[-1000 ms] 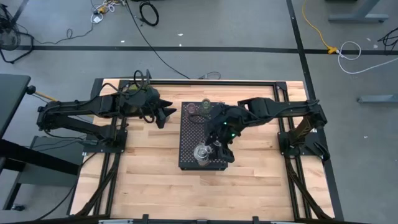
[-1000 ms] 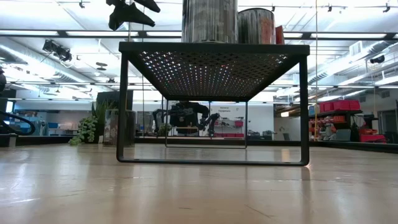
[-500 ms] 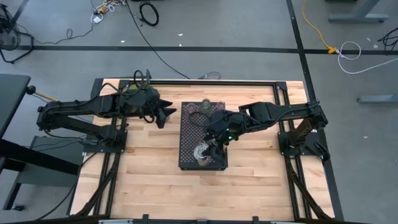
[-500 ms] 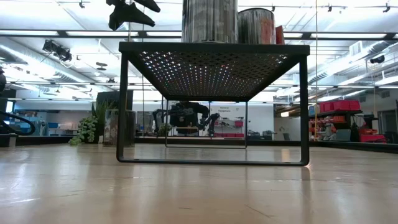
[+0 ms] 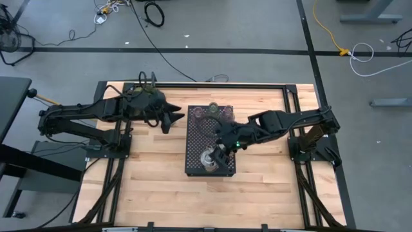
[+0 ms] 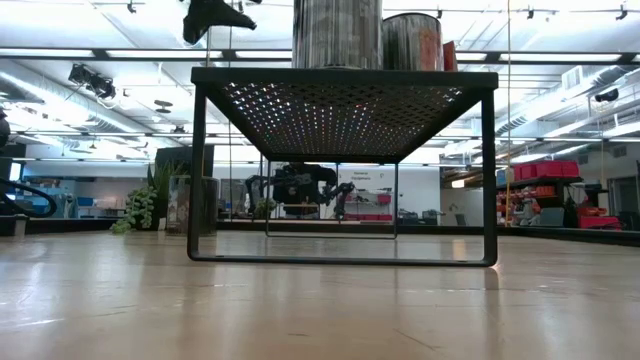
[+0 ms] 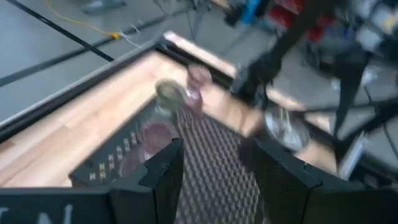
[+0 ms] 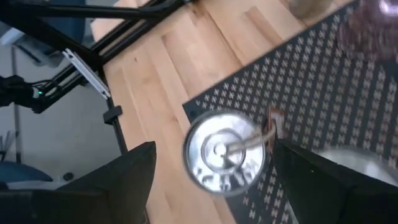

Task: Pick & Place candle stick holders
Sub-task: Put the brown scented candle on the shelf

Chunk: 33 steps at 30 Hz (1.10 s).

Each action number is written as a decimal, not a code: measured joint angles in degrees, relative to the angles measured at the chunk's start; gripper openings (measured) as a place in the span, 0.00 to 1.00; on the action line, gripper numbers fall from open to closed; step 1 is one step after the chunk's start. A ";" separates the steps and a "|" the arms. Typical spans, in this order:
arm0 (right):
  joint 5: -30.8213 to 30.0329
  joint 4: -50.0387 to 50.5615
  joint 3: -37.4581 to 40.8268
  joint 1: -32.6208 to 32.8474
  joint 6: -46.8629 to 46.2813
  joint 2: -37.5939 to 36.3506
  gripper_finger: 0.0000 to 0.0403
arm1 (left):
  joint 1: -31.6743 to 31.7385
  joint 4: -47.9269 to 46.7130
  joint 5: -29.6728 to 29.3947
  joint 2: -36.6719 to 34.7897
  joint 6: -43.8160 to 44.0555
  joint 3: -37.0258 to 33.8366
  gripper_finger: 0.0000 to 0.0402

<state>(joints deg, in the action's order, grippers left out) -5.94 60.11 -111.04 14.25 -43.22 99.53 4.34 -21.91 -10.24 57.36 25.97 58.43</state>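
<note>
We hover our right gripper (image 5: 217, 153), fingers spread and empty, over the silvery glass holder (image 8: 222, 152) at the tray's (image 5: 193, 161) six o'clock edge, so next we lower squarely and close, while the half-open left gripper (image 5: 175, 117) waits at ten o'clock.

The right gripper (image 8: 214, 171) hangs over the black perforated tray (image 8: 311, 99), its two dark fingers (image 8: 121, 180) standing wide apart with nothing between them. Below the gap sits a silvery clear-glass holder (image 8: 224, 152), round and seen from above, resting on the tray near its corner. Beside the tray lies the bare wooden table (image 8: 168, 68). A pinkish-brown holder (image 8: 373, 28) shows at the tray's far part (blurred, only partly in view). Beyond the table edge runs a black frame bar (image 8: 93, 18).
</note>
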 joint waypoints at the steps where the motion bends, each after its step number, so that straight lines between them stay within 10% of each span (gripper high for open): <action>1: -0.46 0.76 0.00 0.55 -1.08 0.00 0.79 | 0.10 -1.63 0.71 -0.03 -1.46 0.02 0.47; 14: -5.95 6.99 0.02 6.86 -10.29 0.00 0.79 | 3.08 -35.29 -15.42 0.09 -5.66 0.00 0.47; 33: -6.69 12.49 0.07 8.65 -8.17 0.02 0.79 | 14.28 -28.60 -15.73 13.04 -7.25 -5.64 0.47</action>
<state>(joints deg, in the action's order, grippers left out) -12.63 72.60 -110.98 22.89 -51.40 99.55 18.62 -50.52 -25.97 70.41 18.72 52.80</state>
